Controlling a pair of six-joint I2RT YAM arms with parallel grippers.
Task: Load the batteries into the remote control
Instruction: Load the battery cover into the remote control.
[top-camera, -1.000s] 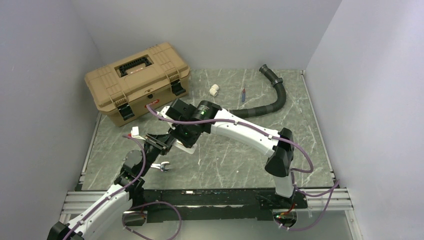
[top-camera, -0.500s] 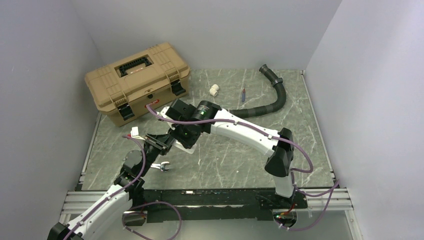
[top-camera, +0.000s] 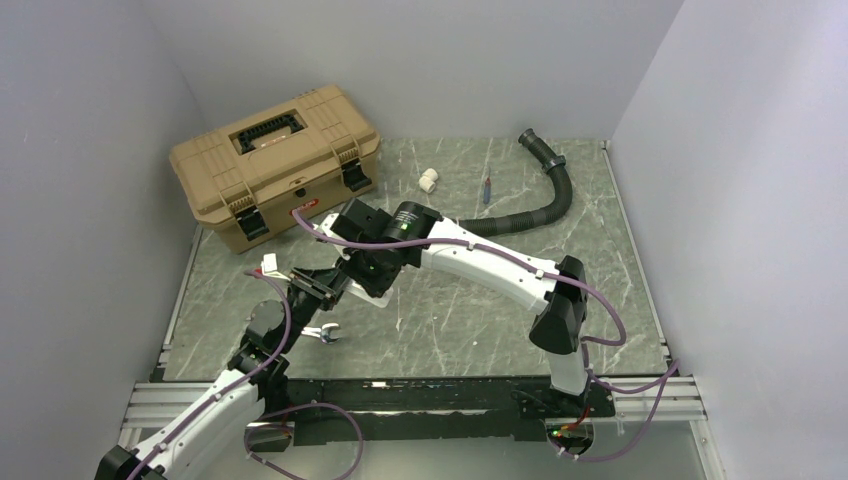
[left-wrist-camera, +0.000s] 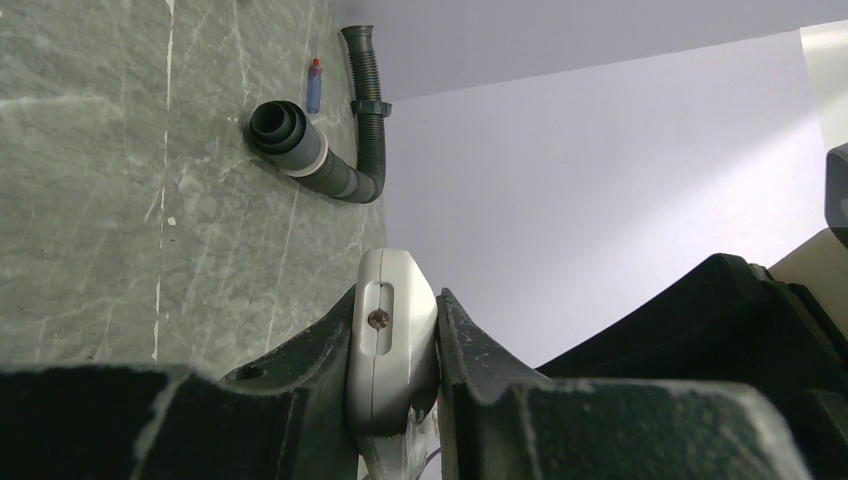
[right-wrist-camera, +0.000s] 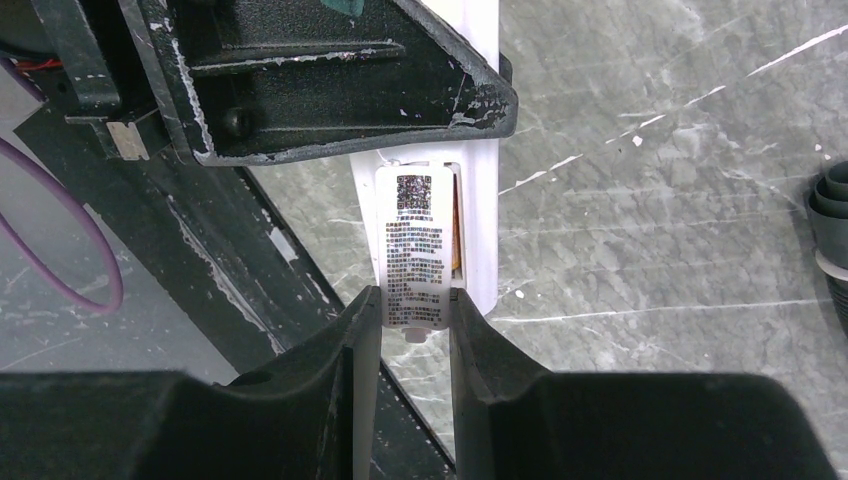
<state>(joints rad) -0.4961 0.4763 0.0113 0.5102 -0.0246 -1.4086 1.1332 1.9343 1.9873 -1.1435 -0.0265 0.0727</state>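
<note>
The remote control (left-wrist-camera: 390, 330), a slim white bar, is clamped by its end in my shut left gripper (left-wrist-camera: 395, 310). In the right wrist view its back (right-wrist-camera: 480, 200) faces the camera, and the left fingers (right-wrist-camera: 300, 80) hold it from above. A white battery cover (right-wrist-camera: 415, 250) with a printed label lies over the recess. My right gripper (right-wrist-camera: 415, 300) is shut on that cover's lower end, both fingers touching its edges. Beside the cover, a thin orange strip of a battery (right-wrist-camera: 457, 235) shows inside the recess. Both grippers meet at the table's left (top-camera: 335, 278).
A tan toolbox (top-camera: 275, 165) stands at the back left. A silver wrench (top-camera: 322, 333) lies just near the left arm. A white pipe fitting (top-camera: 428, 180), a red-and-blue stick (top-camera: 487, 188) and a black corrugated hose (top-camera: 540, 200) lie towards the back.
</note>
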